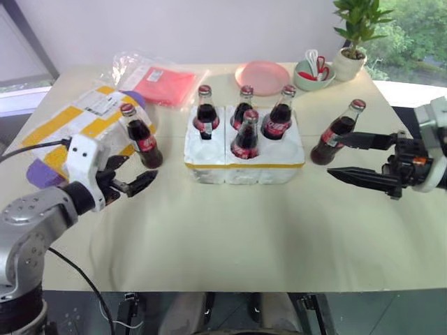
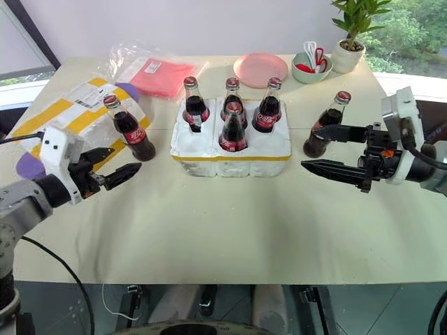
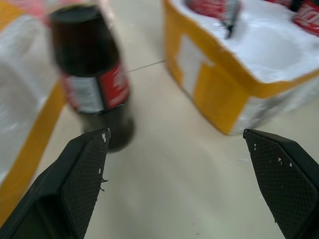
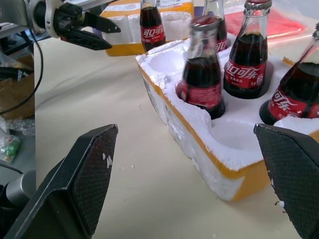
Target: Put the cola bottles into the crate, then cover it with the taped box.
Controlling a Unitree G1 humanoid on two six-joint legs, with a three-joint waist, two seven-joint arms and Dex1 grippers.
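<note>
The crate (image 1: 244, 166), white foam with a yellow band, stands mid-table and holds several cola bottles (image 1: 246, 135); two front wells are empty. One loose cola bottle (image 1: 142, 136) stands left of it, against the taped box (image 1: 73, 122). My left gripper (image 1: 140, 169) hangs open just in front of that bottle (image 3: 92, 74), not touching it. Another loose cola bottle (image 1: 337, 132) stands right of the crate. My right gripper (image 1: 336, 157) is open beside it, its upper finger well clear of the glass, pointing toward the crate (image 4: 199, 139).
At the back stand a pink plate (image 1: 262, 75), a green bowl with utensils (image 1: 314, 73) and a potted plant (image 1: 356, 42). A plastic bag with a red item (image 1: 160, 84) lies behind the taped box, and a purple object (image 1: 42, 173) pokes out beneath it.
</note>
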